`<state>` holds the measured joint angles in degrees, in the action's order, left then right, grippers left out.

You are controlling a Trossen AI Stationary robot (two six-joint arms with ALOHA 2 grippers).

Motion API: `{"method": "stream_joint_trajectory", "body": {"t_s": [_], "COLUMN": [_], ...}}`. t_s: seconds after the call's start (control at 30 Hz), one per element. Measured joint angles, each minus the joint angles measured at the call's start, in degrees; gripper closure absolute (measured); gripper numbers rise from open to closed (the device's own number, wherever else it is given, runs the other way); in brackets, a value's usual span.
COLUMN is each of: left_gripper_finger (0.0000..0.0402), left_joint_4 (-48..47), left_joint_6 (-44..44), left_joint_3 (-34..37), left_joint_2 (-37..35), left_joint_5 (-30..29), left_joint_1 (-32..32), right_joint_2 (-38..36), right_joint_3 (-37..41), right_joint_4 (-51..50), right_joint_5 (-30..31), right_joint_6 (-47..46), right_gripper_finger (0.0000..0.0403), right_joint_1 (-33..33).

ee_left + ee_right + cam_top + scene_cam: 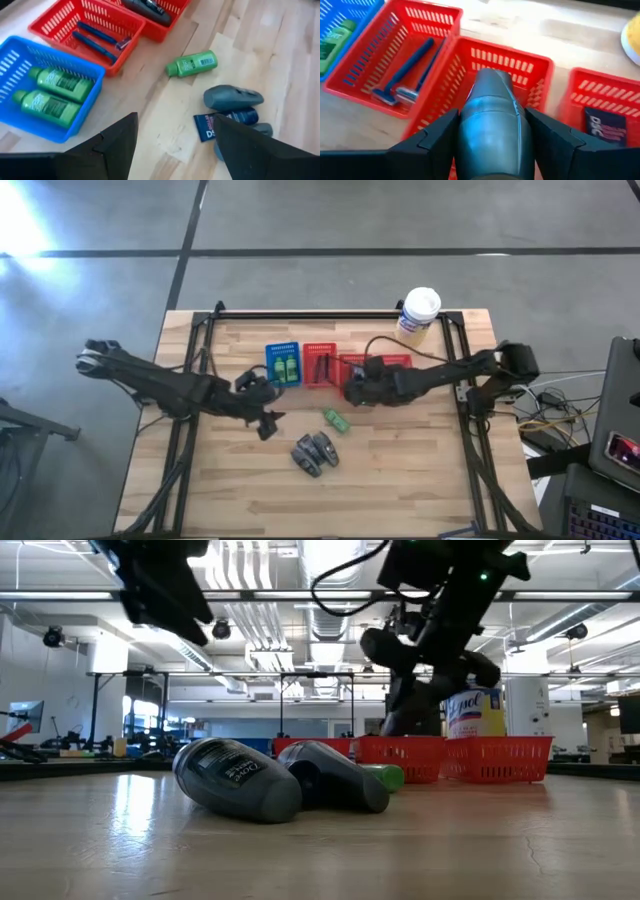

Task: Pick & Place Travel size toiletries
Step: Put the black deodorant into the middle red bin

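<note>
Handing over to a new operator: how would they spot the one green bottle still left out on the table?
Start at the blue basket at the back of the wooden table. Toward the front and to its right, a lone green bottle lies on its side on bare wood, just behind the dark grey bottles. The other green bottles are in the basket.

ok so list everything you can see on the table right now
blue basket: one, blue, back left of the basket row
green bottles: two, green, lying in the blue basket
loose green bottle: one, green, on the wood in front of the baskets
red baskets: three, red, in a row right of the blue one
razors: two, blue handles, in the first red basket
grey bottles: a small pile, dark grey, front centre of the table
canister: one, yellow with white lid, back right corner
left gripper: open, empty, in front of the blue basket
right gripper: holding a grey bottle over the middle red basket
</note>
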<state>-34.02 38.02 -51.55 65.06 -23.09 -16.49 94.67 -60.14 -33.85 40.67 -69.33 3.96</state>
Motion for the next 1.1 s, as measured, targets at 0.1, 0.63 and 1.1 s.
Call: {"method": "stream_joint_trajectory", "body": {"t_s": [0.1,0.63,1.1], "left_gripper_finger": [0.0140,0.0140,0.0140], "left_joint_4": [0.7,4.8,27.7], "left_joint_6": [0.9,-4.0,-33.3], "left_joint_3": [2.5,10.4,16.1], "left_joint_2": [-3.7,-7.6,2.7], "left_joint_5": [-0.2,7.0,21.6], "left_joint_1": [-0.2,-0.2,-3.0], "right_joint_2": [3.6,11.9,3.2], "right_joint_3": [-3.0,-17.6,-18.0], "right_joint_4": [0.4,-16.0,-17.6], "right_joint_5": [2.0,3.1,-14.2], "right_joint_6": [0.2,1.9,16.8], "right_gripper_finger": [0.0188,0.0111,0.0078], "right_joint_1": [-0.1,-0.6,4.6]}}
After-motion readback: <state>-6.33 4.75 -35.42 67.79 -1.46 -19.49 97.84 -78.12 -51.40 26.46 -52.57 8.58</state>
